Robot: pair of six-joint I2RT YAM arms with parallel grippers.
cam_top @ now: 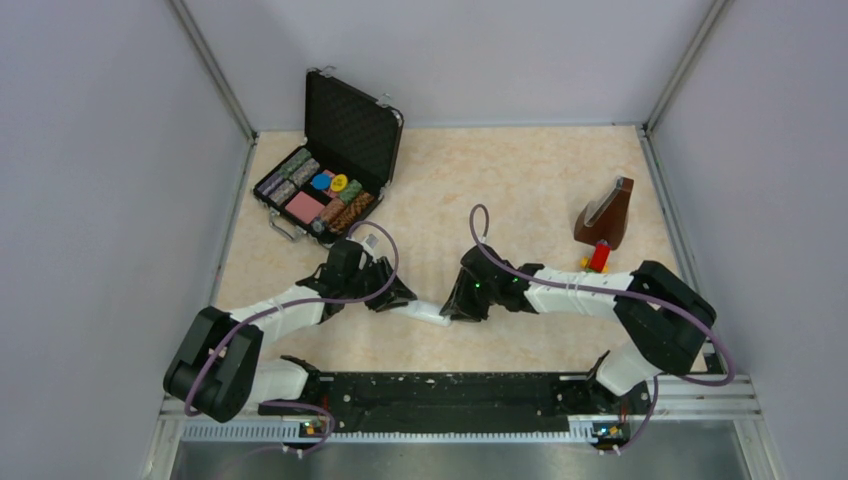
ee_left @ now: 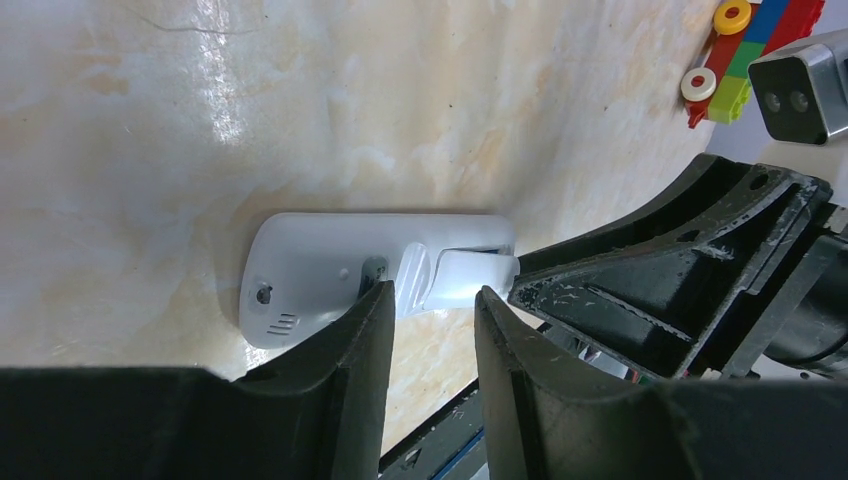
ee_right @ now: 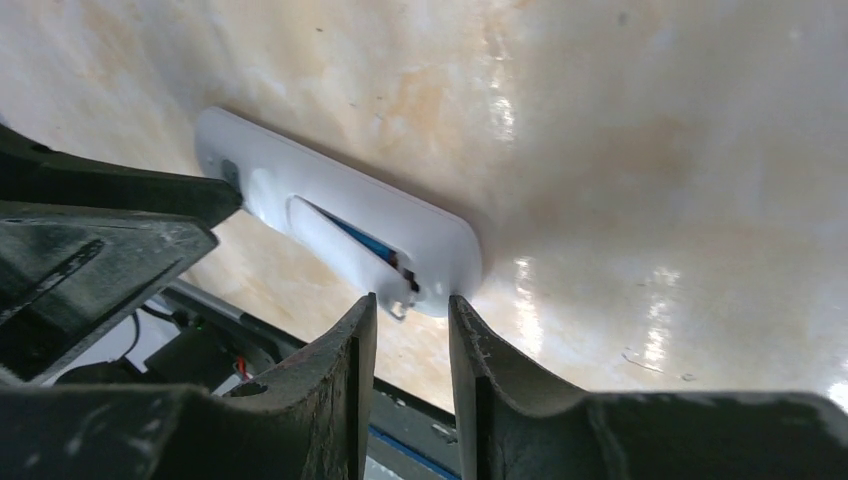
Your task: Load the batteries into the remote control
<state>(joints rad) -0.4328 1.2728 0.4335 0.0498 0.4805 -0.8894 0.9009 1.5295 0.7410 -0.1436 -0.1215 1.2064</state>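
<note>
The white remote control (cam_top: 428,312) lies back-up on the table between my two grippers. In the left wrist view the remote (ee_left: 320,270) shows a screw and vents, and a white cover piece (ee_left: 476,276) sits partly over its slot. My left gripper (ee_left: 432,298) has its jaws a little apart, tips at the remote's near edge. In the right wrist view the cover (ee_right: 340,245) is tilted up over the remote (ee_right: 440,245), and a blue battery (ee_right: 362,238) shows in the slot. My right gripper (ee_right: 410,302) is narrowly open at the remote's rounded end. The orange-brown battery is hidden.
An open black case of poker chips (cam_top: 330,170) stands at the back left. A brown wedge-shaped block (cam_top: 607,213) and the multicoloured toy block train (cam_top: 597,258) are at the right; the train also shows in the left wrist view (ee_left: 750,50).
</note>
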